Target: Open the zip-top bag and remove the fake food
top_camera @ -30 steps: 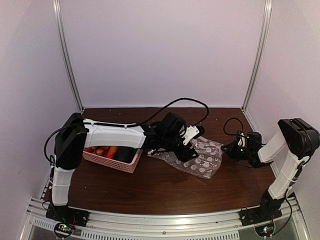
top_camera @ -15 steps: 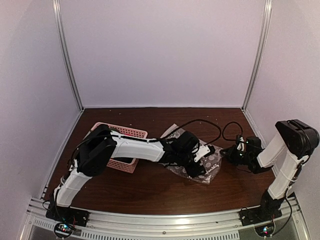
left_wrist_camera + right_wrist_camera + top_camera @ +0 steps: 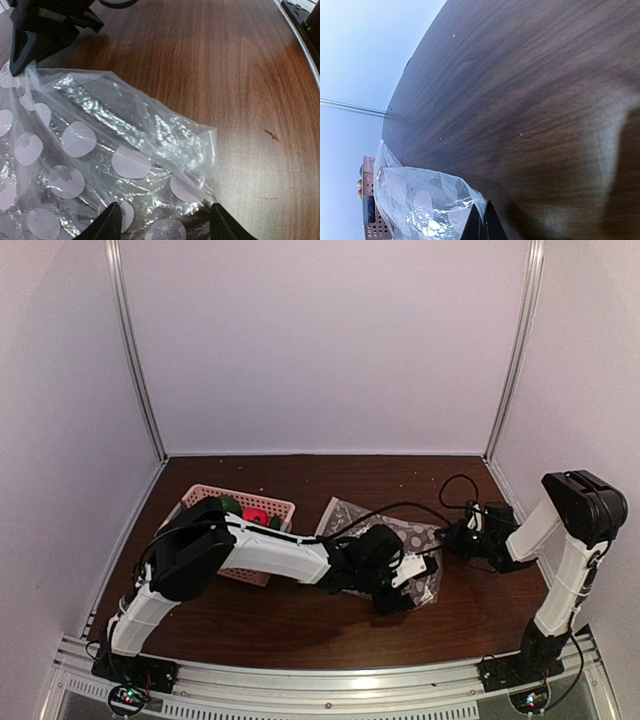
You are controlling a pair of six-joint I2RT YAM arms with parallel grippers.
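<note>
With our right gripper (image 3: pixel 483 217) we pinch a corner of the zip-top bag (image 3: pixel 125 150) to anchor it on the table (image 3: pixel 225 75). Our left gripper (image 3: pixel 166 210) is down on it, jaws parted. Fake food (image 3: pixel 257 514) sits in the basket (image 3: pixel 240 495).

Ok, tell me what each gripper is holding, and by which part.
The right gripper is shut on the zip-top bag, pinching one corner of the plastic. The left gripper stands open on the bag, holding nothing.

Zip-top bag (image 3: pixel 115 140): clear plastic with white polka dots. Table (image 3: pixel 225 65): dark brown wood grain. Basket (image 3: pixel 272 504): pink, perforated, holding red and green fake food (image 3: pixel 256 515).
</note>
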